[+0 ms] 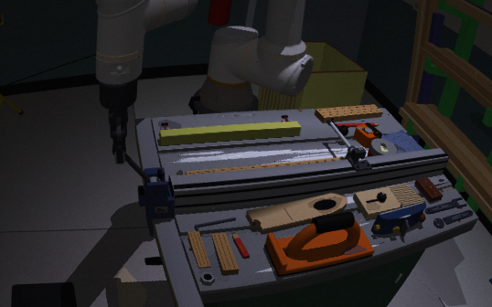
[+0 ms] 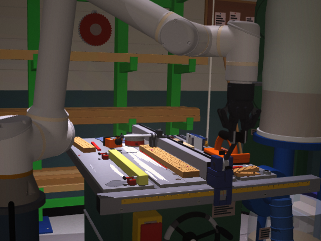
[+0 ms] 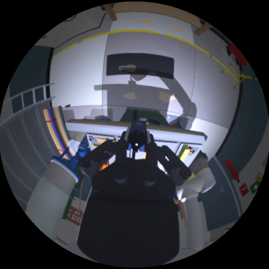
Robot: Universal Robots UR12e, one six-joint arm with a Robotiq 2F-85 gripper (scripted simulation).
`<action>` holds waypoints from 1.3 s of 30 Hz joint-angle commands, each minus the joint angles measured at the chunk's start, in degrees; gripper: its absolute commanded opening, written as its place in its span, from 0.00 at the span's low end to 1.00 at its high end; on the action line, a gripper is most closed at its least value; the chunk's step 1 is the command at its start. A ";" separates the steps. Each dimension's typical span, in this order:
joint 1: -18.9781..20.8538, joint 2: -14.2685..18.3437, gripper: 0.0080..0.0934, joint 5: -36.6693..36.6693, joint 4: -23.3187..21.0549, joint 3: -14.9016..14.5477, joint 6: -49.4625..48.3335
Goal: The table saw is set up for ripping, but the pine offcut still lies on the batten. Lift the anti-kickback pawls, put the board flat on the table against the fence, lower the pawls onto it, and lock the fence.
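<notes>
My gripper (image 1: 119,153) (image 2: 237,137) (image 3: 135,144) hangs off the front end of the saw table, closed on the knob of the fence lock lever (image 2: 229,153) (image 1: 133,165). The lever slants up from the blue fence head (image 1: 157,195) (image 2: 220,176) on the front rail. The grey fence (image 1: 311,171) (image 2: 176,150) runs along the table. The pine board (image 1: 263,165) (image 2: 169,160) lies flat on the table against the fence. The pawl arm (image 1: 347,144) (image 2: 138,136) reaches over the board's far end. The yellow batten (image 1: 230,132) (image 2: 127,166) lies bare on the table.
A yellow box (image 1: 329,77) stands on the floor beyond the table. An orange push block (image 1: 320,244), a wooden push shoe (image 1: 297,212) and small wood strips (image 1: 212,251) lie on the side wing. A large dust collector (image 2: 290,77) stands close beside my gripper.
</notes>
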 commanded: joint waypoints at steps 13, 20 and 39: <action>-0.83 1.41 0.28 0.00 -1.37 -0.15 -0.83; -1.20 2.18 0.28 0.00 -2.19 -0.10 -1.20; -1.91 4.05 0.28 0.00 -4.46 0.30 -1.90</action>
